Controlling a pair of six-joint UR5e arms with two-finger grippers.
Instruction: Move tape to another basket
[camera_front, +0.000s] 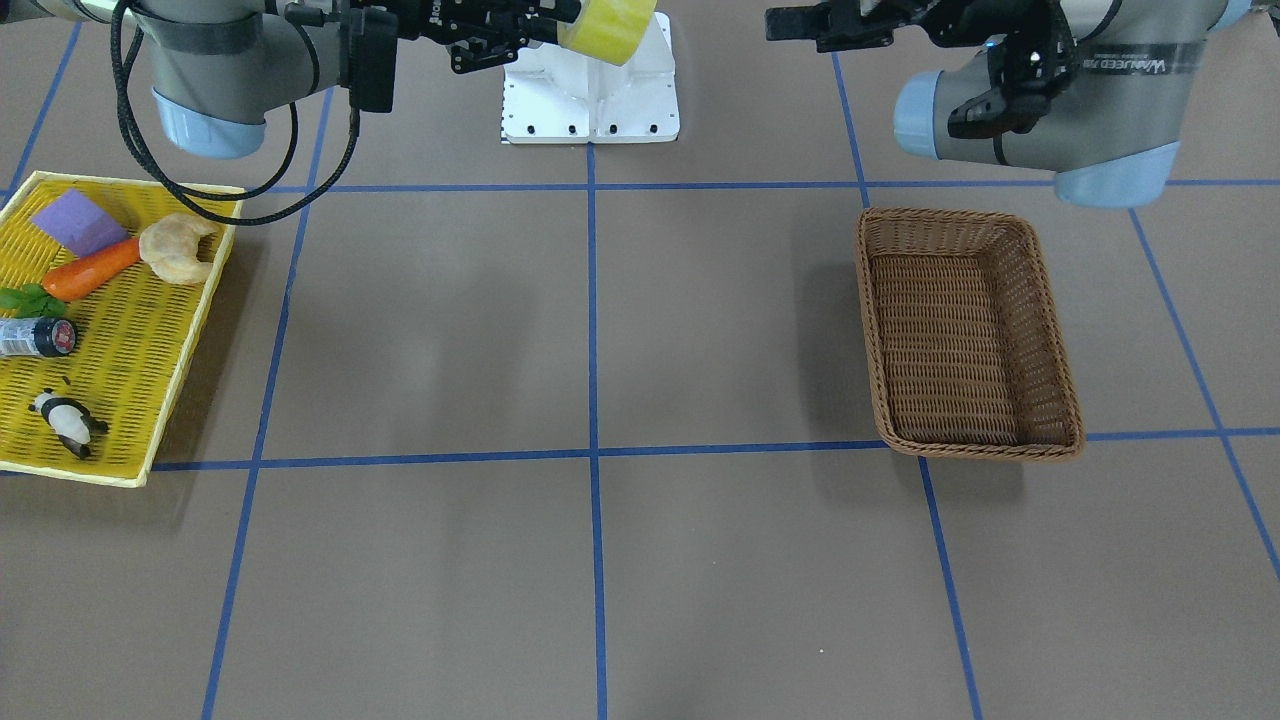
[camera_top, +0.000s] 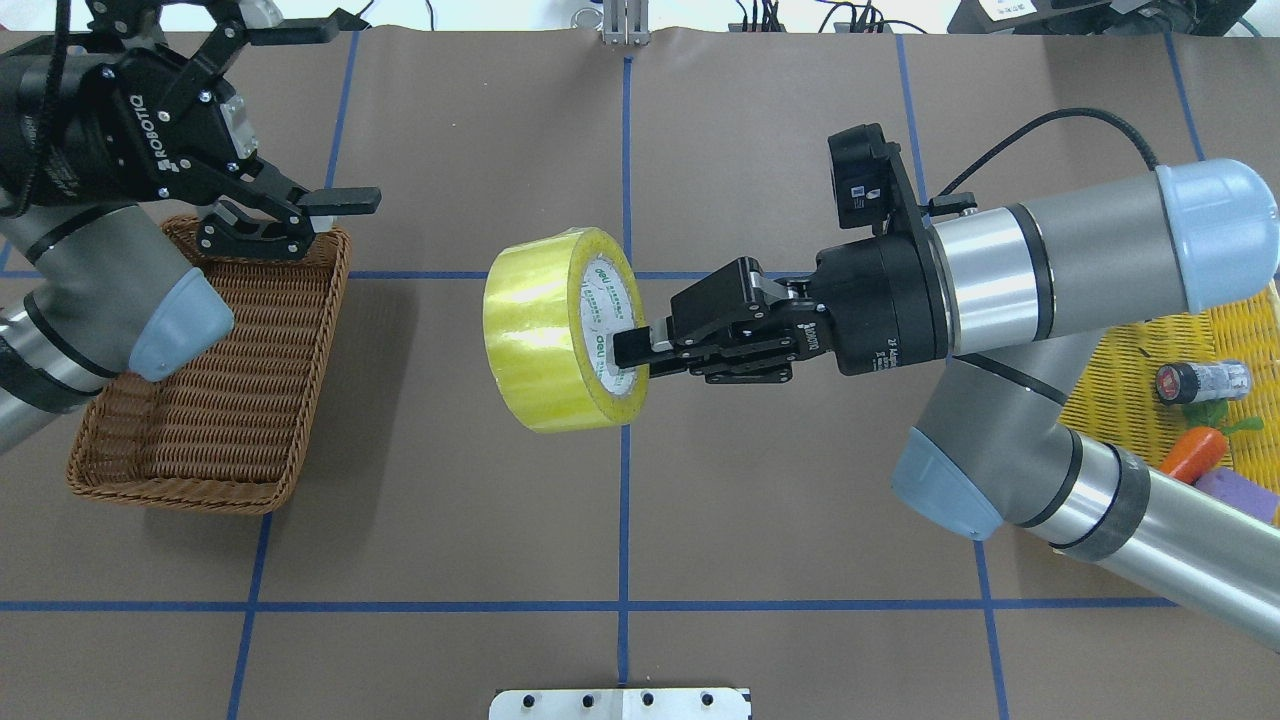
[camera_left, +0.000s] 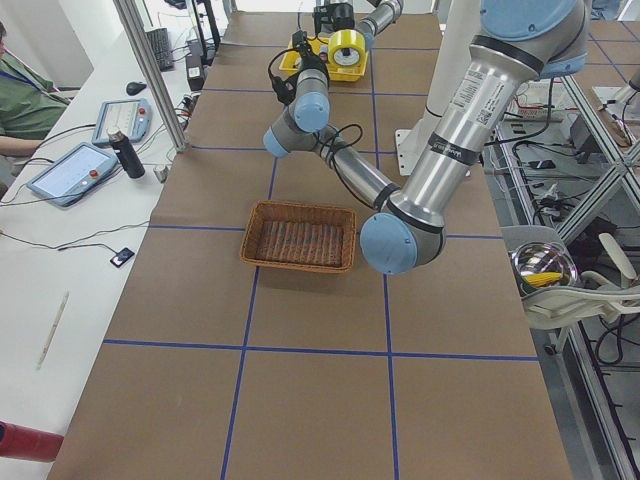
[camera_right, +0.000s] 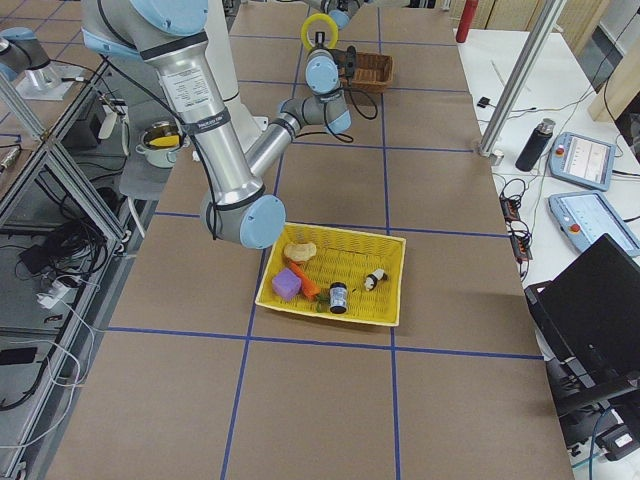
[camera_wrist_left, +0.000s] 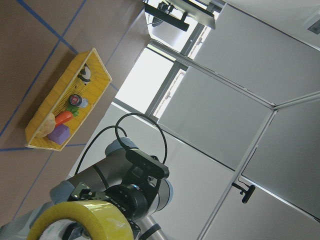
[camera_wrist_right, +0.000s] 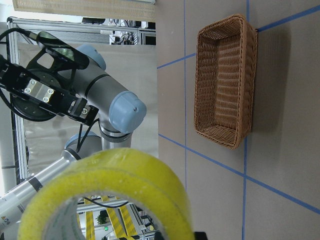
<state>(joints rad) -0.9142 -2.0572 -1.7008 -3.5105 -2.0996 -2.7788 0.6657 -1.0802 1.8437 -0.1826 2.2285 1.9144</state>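
The yellow tape hangs in mid-air over the table's middle, its pale core facing my right gripper. The right gripper is shut on the roll's rim, one finger inside the core. The tape also shows in the front view and fills the lower left of the right wrist view. The brown wicker basket sits empty on the table on my left side. My left gripper is open and empty, held above the basket's far end and pointing towards the tape.
A yellow mesh tray on my right side holds a carrot, a purple block, a bread piece, a small bottle and a panda toy. A white base plate sits between the arms.
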